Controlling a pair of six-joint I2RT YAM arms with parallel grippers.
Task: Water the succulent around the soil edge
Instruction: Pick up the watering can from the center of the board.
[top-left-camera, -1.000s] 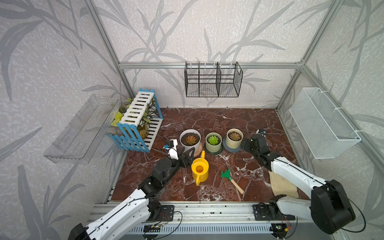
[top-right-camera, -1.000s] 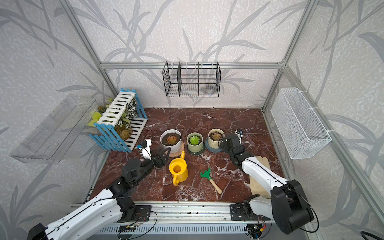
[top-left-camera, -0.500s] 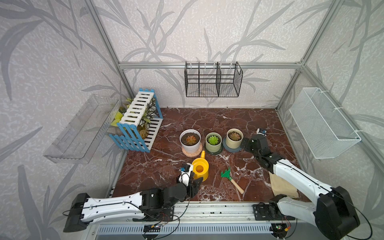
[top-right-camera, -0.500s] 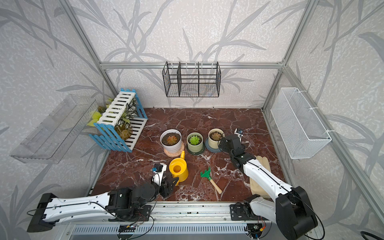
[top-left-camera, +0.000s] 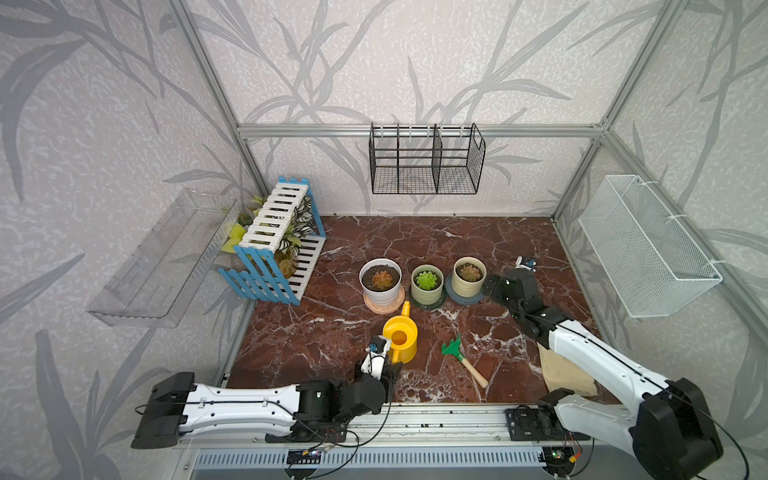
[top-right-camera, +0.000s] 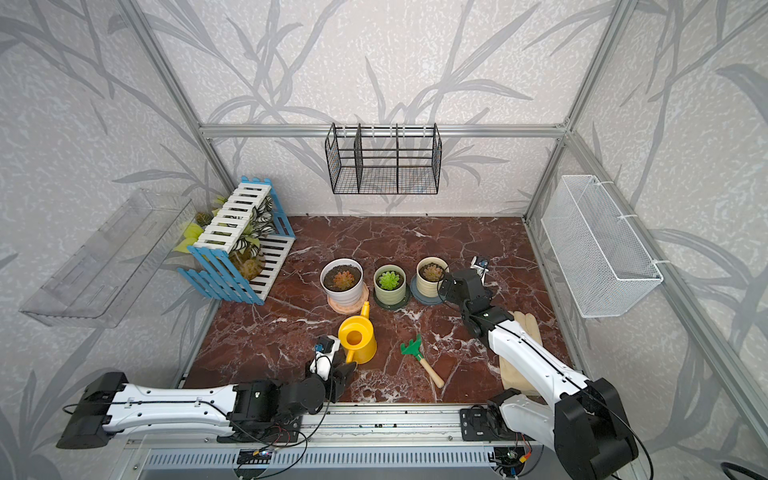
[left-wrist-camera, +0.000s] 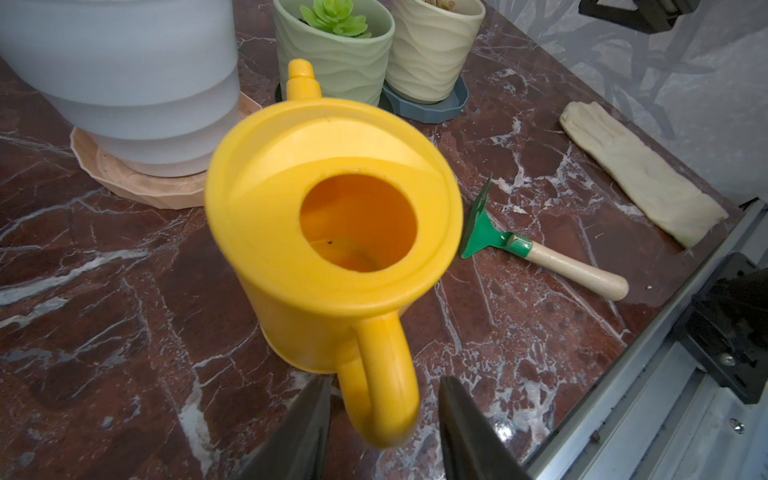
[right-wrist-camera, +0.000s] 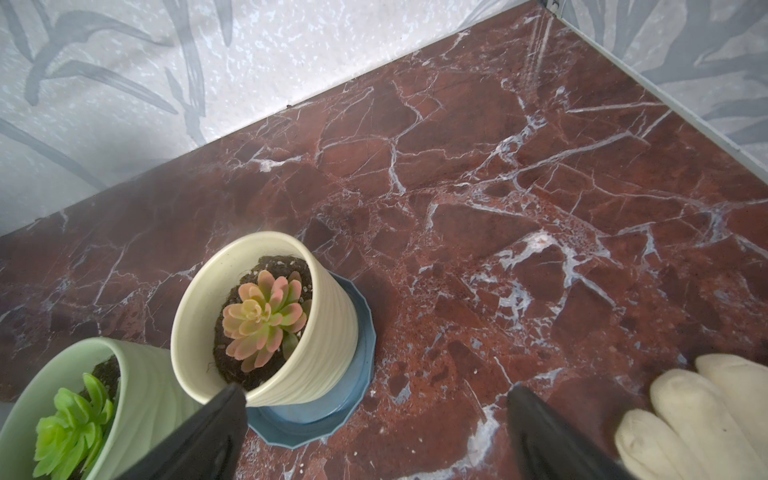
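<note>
In both top views the watering can (top-left-camera: 402, 337) stands just ahead of the left gripper (top-left-camera: 392, 365), spout toward the 3 pots (top-left-camera: 427, 286); the left wrist view shows jaws parted astride its handle (left-wrist-camera: 386, 365), not yet pinching; the right wrist view shows the right gripper (right-wrist-camera: 374, 390) spread wide, empty, beside the cream pot (right-wrist-camera: 328, 332).

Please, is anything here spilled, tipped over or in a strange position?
No spill shows, and the can stands upright. Only the blue-white rack at the far left looks odd: it seems to sit tilted, with plants poking out between its slats.
</note>
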